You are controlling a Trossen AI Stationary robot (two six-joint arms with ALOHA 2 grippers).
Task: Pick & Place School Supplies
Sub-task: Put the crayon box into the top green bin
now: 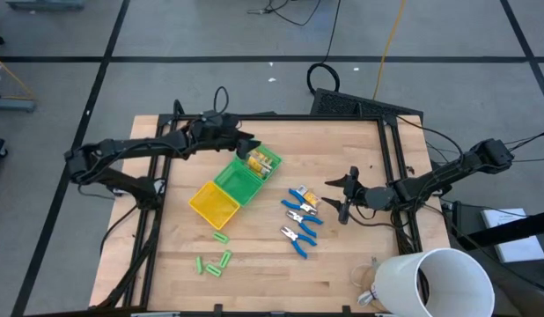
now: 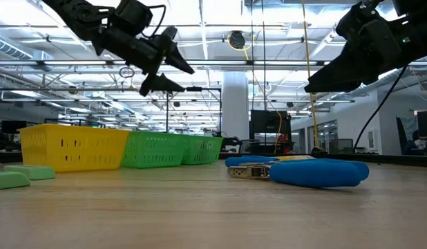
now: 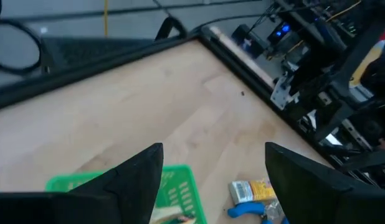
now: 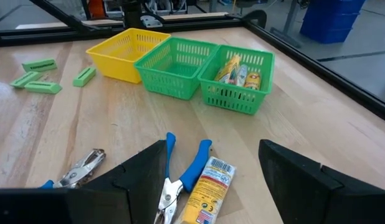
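Yellow-orange piece (image 4: 208, 182) beside blue-handled tools (image 4: 180, 171), under open right gripper (image 1: 346, 196).

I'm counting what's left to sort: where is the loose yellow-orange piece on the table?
In the high view the yellow-orange piece lies right of centre, against the blue-handled tools, just left of the right gripper.

No words or numbers can be read. The yellow-orange piece (image 4: 208, 190) by the blue-handled tools has a barcode label, but its print is too small to read.
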